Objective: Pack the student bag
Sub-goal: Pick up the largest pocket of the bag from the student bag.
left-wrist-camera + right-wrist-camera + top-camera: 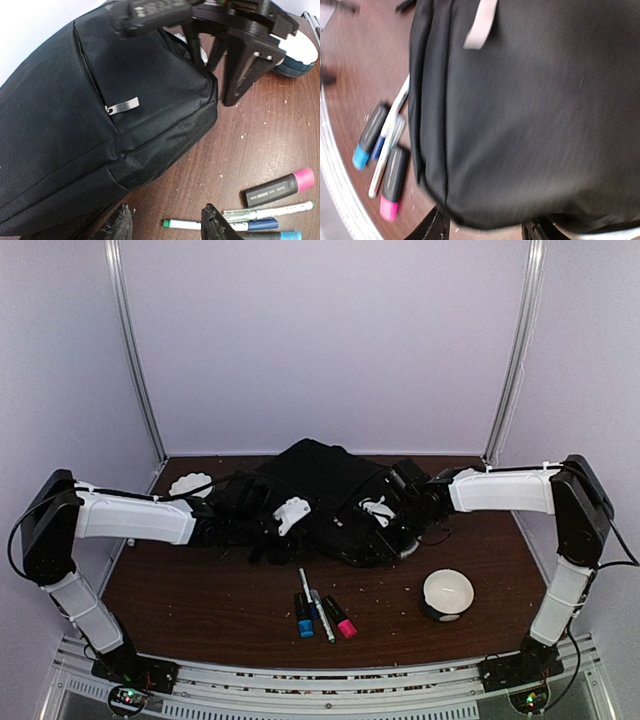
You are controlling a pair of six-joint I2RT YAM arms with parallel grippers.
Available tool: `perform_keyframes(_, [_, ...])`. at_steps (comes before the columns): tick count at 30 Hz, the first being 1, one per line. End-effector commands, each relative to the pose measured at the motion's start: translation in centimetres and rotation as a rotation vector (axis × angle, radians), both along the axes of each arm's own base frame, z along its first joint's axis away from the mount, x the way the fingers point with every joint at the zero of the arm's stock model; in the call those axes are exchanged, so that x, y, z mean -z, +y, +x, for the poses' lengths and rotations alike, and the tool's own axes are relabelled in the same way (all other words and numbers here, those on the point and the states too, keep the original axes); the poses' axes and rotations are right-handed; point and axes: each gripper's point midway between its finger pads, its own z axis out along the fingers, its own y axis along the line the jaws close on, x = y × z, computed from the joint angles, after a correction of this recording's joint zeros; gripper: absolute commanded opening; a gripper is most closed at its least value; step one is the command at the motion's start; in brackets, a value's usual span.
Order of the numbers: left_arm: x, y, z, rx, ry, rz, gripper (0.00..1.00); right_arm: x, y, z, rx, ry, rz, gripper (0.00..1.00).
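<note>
Honestly, with the left gripper point(167, 225) and right gripper point(487, 227) both spread, nothing pinches the student bag point(75, 100), so it could slump onto the markers point(322, 615) by the near edge.

both arms stretched inward, forearms near level, wrists near each other. left pincer point(167, 226) fingers partly open. right pincer point(486, 230) fingers apart too, grip unclear.

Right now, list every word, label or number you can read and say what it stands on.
Pink-capped marker: white print on the black barrel, too small to read.
White pen: any print too blurred to read.
Student bag: no text shows.
</note>
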Motion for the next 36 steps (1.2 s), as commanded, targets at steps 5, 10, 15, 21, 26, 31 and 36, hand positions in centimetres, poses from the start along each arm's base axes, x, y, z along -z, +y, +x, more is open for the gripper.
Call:
perform_keyframes(5, [0.1,-0.5,0.4,-0.024,-0.008,-0.062,0.49,-2.9,1.1,2.5,0.023,-0.145,0.053,0.53])
perform_keyframes(10, [0.0,0.1,0.1,-0.041,-0.01,-0.076,0.48,-2.0,0.7,-0.3,-0.011,-0.082,0.04,0.49])
perform_keyframes(15, [-0.1,0.6,-0.4,-0.054,-0.006,-0.098,0.48,-1.9,1.6,-2.1,-0.069,-0.09,0.033,0.47])
perform_keyframes(21, [-0.3,0.9,-0.5,-0.062,-0.003,-0.104,0.47,-0.4,2.8,-2.1,-0.087,-0.045,-0.012,0.35])
perform_keyframes(26, [-0.5,1.3,-0.9,-0.068,-0.003,-0.104,0.45,0.3,2.6,-1.7,-0.069,-0.029,-0.065,0.3])
perform_keyframes(31, [-0.6,1.6,-0.9,-0.076,-0.008,-0.115,0.44,0.1,2.6,-3.0,-0.115,-0.062,-0.05,0.3])
perform_keyframes(36, [-0.6,1.5,-0.8,-0.081,-0.01,-0.114,0.43,1.2,4.1,-2.5,-0.132,-0.031,-0.044,0.3])
